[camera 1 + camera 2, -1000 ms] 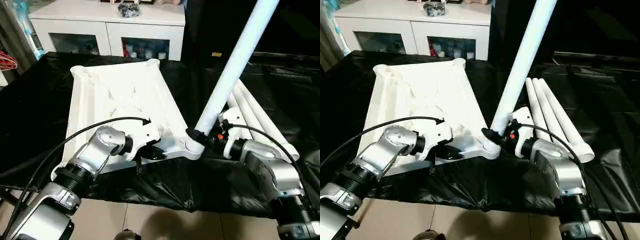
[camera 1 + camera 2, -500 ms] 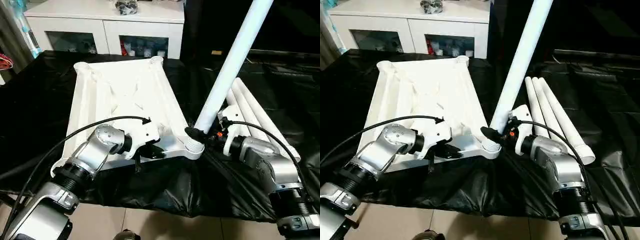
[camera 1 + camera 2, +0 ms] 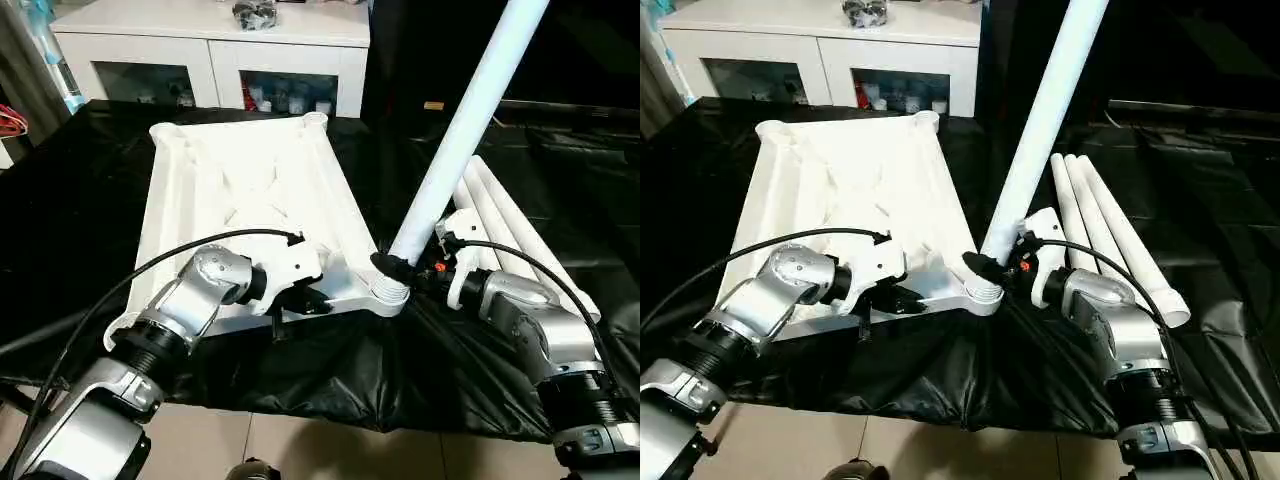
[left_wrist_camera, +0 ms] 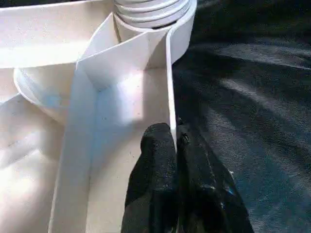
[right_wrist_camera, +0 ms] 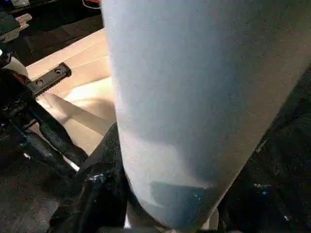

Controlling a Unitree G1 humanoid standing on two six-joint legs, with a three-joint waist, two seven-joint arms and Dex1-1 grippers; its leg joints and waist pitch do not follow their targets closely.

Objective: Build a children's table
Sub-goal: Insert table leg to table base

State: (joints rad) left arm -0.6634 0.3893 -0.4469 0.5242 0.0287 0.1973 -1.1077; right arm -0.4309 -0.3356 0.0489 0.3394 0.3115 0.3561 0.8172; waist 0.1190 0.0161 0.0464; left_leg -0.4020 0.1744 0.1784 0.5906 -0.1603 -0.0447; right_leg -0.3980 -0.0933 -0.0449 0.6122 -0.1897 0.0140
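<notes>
- The table top (image 3: 250, 200) lies upside down on the black cloth (image 3: 60, 220).
- The left gripper (image 4: 176, 141) pinches its near rim.
- The right gripper (image 3: 400, 270) squeezes a leg (image 3: 470, 120) standing in the corner socket (image 3: 388, 293).
- Three legs (image 3: 1110, 235) lie beside it.

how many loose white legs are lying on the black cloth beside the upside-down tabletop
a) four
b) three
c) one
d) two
b) three loose legs lie side by side on the black cloth to the right of the tabletop, while the fourth leg stands tilted at the near corner socket in the right gripper.
</notes>
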